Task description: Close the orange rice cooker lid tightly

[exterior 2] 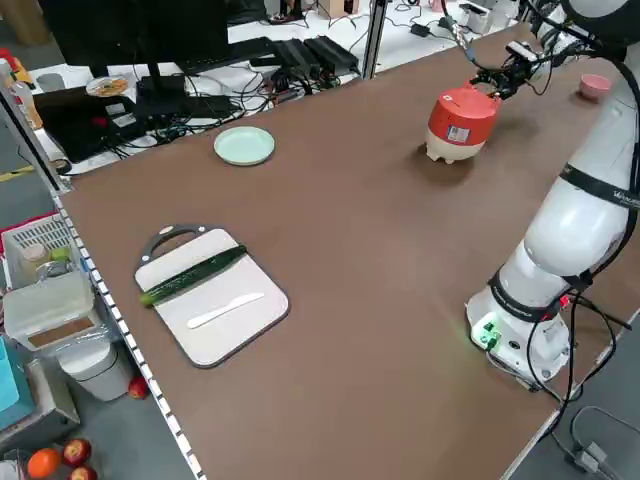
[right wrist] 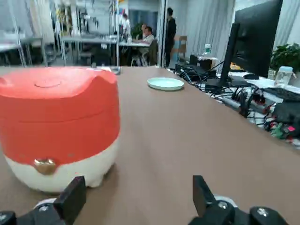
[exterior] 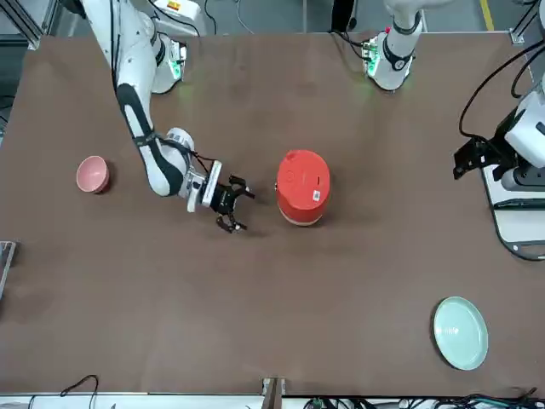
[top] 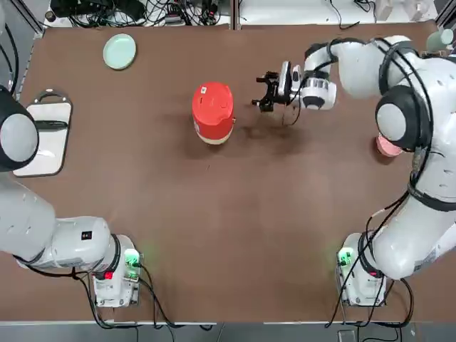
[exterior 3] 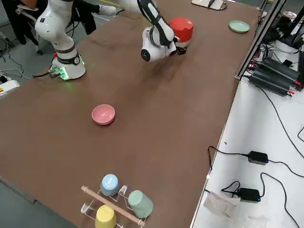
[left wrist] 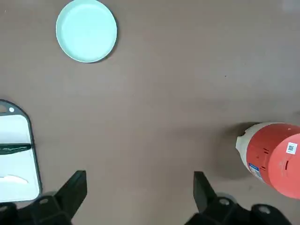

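Overhead, front and two raised side views cover the table point(top: 214, 235); wrist views sit close; all share the orange rice cooker point(top: 213, 112).

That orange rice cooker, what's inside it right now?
You can't see inside: the lid sits down over the orange rice cooker, so anything in it is covered. On top there is only a small white sticker. The right hand is open beside it, not touching.

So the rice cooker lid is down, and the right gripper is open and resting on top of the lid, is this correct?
Not quite. The lid is down and the right gripper is open, but it is not on top of the lid: it hangs beside the rice cooker, apart from it. The top view shows the gap.
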